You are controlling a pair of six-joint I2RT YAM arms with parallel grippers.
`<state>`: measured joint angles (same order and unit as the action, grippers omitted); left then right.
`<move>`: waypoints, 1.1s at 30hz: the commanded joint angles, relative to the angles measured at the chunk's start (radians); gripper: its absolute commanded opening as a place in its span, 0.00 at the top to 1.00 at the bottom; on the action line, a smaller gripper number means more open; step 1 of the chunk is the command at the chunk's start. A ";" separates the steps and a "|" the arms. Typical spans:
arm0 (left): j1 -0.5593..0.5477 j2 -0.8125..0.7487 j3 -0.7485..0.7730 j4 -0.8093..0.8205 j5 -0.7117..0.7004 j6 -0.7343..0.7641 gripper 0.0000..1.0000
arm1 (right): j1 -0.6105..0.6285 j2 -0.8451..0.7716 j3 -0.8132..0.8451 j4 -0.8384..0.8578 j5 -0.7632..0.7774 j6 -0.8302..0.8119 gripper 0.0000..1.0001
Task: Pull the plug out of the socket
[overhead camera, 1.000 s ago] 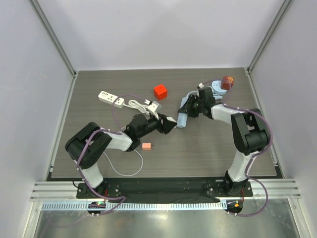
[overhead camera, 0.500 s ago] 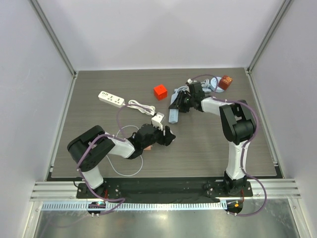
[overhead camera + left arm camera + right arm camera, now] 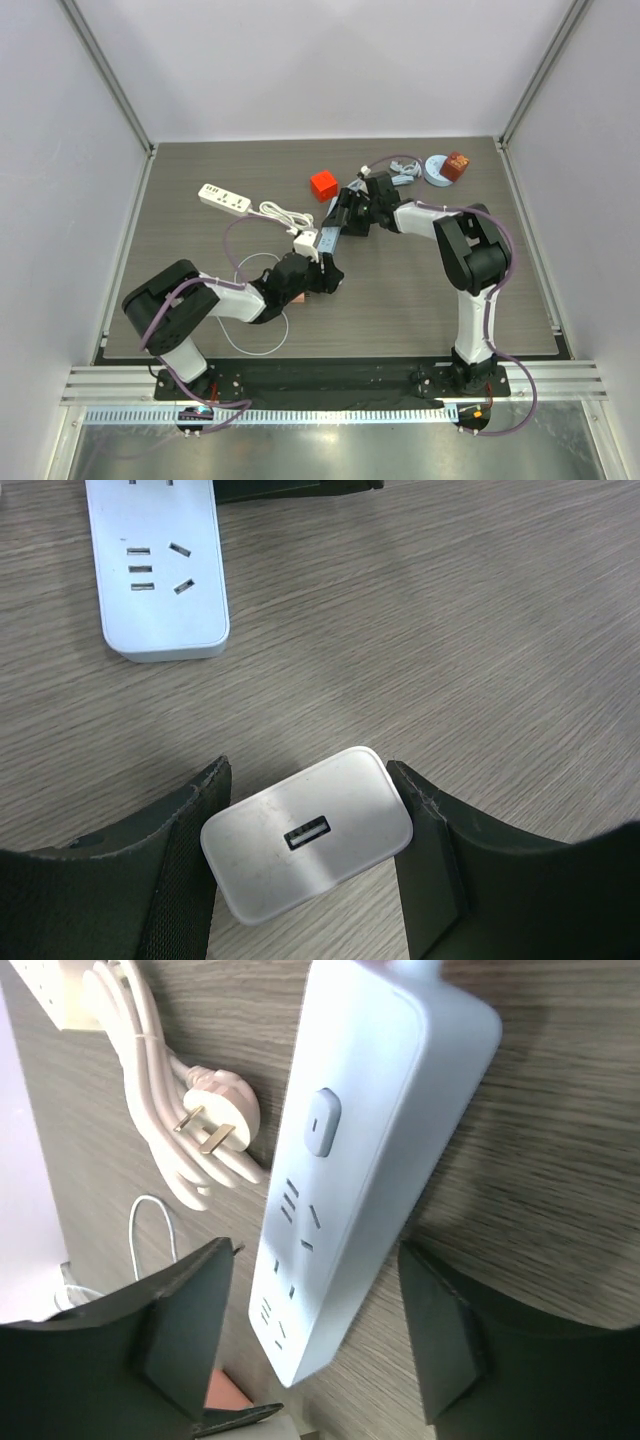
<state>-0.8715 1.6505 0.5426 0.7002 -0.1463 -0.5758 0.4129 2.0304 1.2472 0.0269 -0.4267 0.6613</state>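
The plug (image 3: pixel 305 835) is a small white charger block with a USB port facing the left wrist camera. It sits between the fingers (image 3: pixel 180 860) of the left hand (image 3: pixel 308 780), which is closed onto its 2 short sides. It looks rigid and light, with smooth plastic and rounded corners, so it will probably slip or twist under a shallow pinch. The best hold is on the flat side faces, set deep on the pads, with a pull straight along the prongs and no rocking. The prongs themselves are hidden. The strip (image 3: pixel 370 1130) lies on the tabletop (image 3: pixel 480 630) with its end just beyond the plug and apart from it, so the plug appears to be already out of the socket. The strip is a hard, glossy shell and also seems light, so it would likely lift with the plug unless braced. The right hand (image 3: pixel 315 1255) straddles the strip across its width, with its fingers near both long edges. They do not pinch it.
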 commanded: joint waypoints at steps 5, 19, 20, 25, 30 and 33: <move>-0.007 -0.057 -0.023 0.059 -0.022 0.001 0.48 | 0.001 -0.139 -0.012 -0.090 0.098 -0.025 0.19; -0.021 -0.107 -0.030 0.088 0.027 0.105 0.32 | -0.113 -0.367 -0.060 -0.220 0.322 -0.028 0.03; -0.021 -0.110 -0.030 0.085 0.028 0.108 0.32 | -0.132 -0.374 -0.061 -0.222 0.345 -0.023 0.00; -0.021 -0.142 -0.038 0.074 0.034 0.117 0.32 | -0.241 -0.363 -0.016 -0.226 0.422 -0.002 0.00; -0.021 -0.170 -0.050 0.073 0.028 0.125 0.28 | -0.312 -0.317 0.061 -0.232 0.612 -0.020 0.00; -0.021 -0.192 -0.059 0.073 0.025 0.132 0.28 | -0.355 -0.257 0.125 -0.234 0.667 -0.045 0.00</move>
<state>-0.8898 1.5070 0.4965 0.7250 -0.1123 -0.4763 0.0822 1.7359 1.2934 -0.2237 0.1131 0.6468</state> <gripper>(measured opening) 0.718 0.995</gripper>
